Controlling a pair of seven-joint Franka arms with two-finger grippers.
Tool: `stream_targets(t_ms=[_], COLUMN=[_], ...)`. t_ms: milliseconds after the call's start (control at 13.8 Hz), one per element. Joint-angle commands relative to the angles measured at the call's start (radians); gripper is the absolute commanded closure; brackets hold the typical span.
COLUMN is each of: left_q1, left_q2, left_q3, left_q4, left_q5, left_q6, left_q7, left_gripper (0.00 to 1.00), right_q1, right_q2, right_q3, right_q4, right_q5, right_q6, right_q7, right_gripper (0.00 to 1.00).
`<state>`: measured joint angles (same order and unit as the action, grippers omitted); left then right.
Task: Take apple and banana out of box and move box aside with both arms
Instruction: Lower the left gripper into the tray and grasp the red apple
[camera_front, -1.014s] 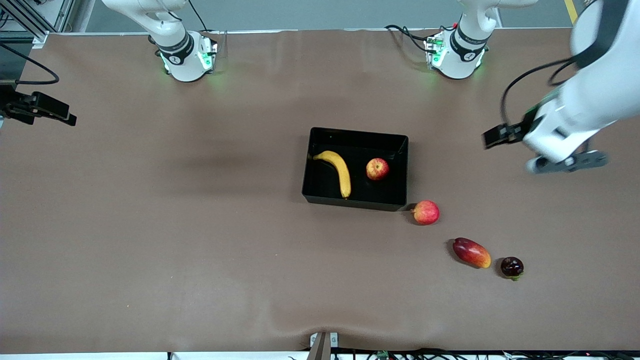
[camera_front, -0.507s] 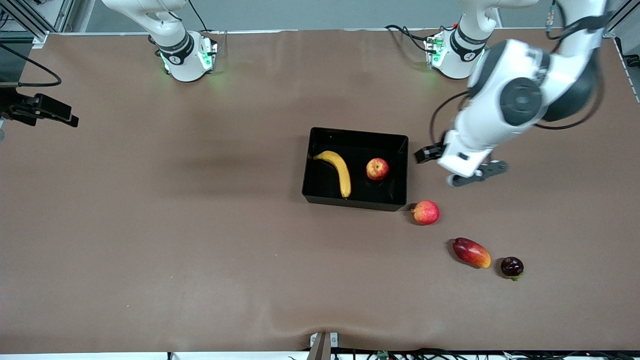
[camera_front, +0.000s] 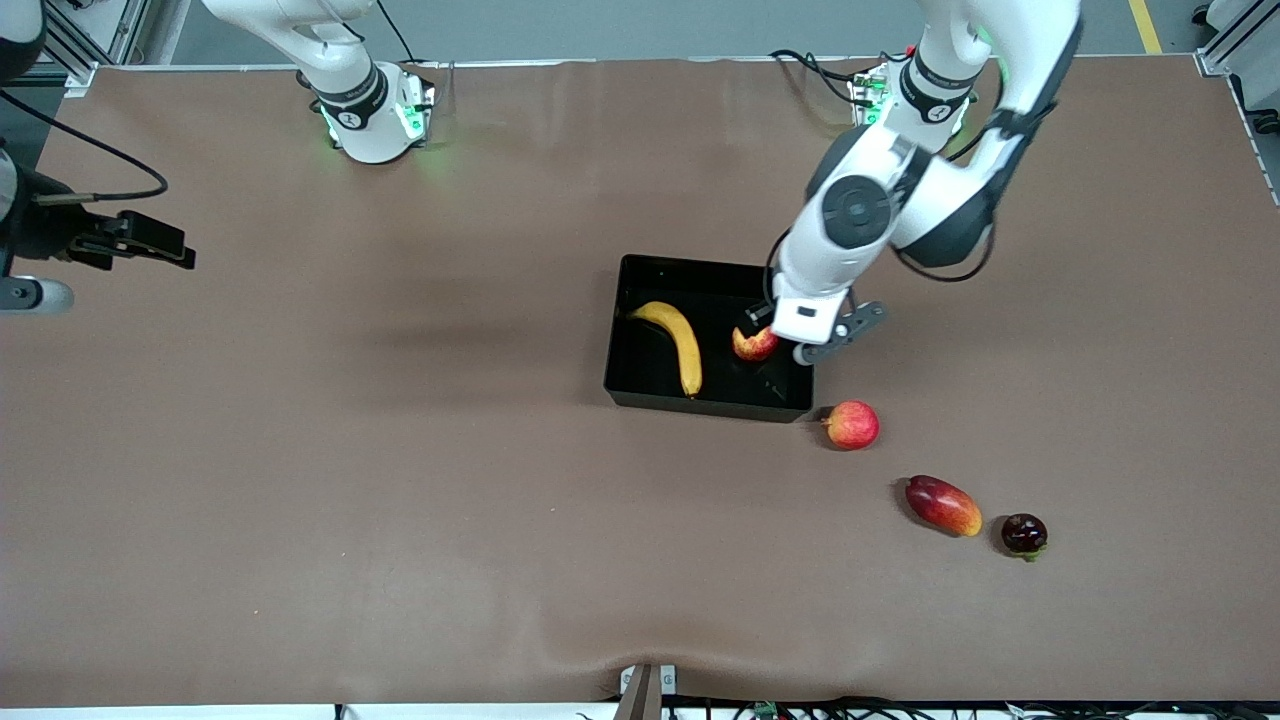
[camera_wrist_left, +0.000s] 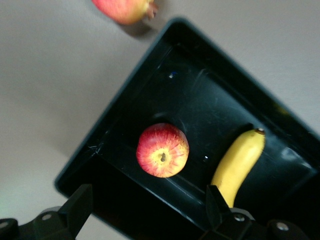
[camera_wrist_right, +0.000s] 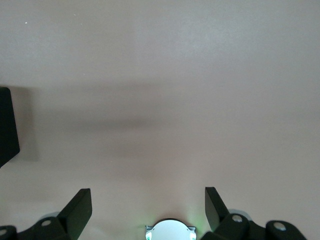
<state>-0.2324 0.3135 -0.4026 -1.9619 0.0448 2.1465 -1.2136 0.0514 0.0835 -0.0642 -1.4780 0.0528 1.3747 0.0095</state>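
Observation:
The black box (camera_front: 708, 397) lies mid-table. In it are the yellow banana (camera_front: 675, 343) and the red apple with yellow streaks (camera_front: 752, 346), side by side. My left gripper (camera_front: 812, 340) hangs open and empty over the box's end wall nearest the left arm, well above the apple. The left wrist view shows the apple (camera_wrist_left: 162, 150) and the box wall (camera_wrist_left: 119, 107) between the open fingers (camera_wrist_left: 80, 206), and the banana at the right finger. My right gripper (camera_wrist_right: 148, 202) is open and empty over bare table at the right arm's end; in the front view it shows at the edge (camera_front: 30, 296).
A reddish pomegranate (camera_front: 852, 424) lies on the table by the box's corner nearest the camera, also in the left wrist view (camera_wrist_left: 125, 9). A red-orange mango-like fruit (camera_front: 943, 505) and a dark purple fruit (camera_front: 1024, 534) lie nearer the camera.
My left arm has swung in from the left arm's end of the table to over the box and apple. My right arm has shifted slightly toward the middle. The fruits have not moved.

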Motion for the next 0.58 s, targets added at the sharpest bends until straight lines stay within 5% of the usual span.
stream_targets(t_ms=[0, 507], left_q1=[-0.016, -0.028], left_q2=[0.070, 0.209], left_q3=[-0.001, 0.001], left_q4=[0.009, 0.012], left_q5=[0.044, 0.142], left_q6=[0.048, 0.141], left_q7=[-0.072, -0.150], left_gripper=[0.00, 0.00], right_q1=[0.001, 0.013], right_q2=[0.001, 0.002], right_q3=[-0.002, 0.003], right_q4=[0.015, 0.015], right_q5=[-0.001, 0.004], right_q6=[0.003, 0.041], right_q7=[0.009, 0.007], right_gripper=[0.00, 0.00])
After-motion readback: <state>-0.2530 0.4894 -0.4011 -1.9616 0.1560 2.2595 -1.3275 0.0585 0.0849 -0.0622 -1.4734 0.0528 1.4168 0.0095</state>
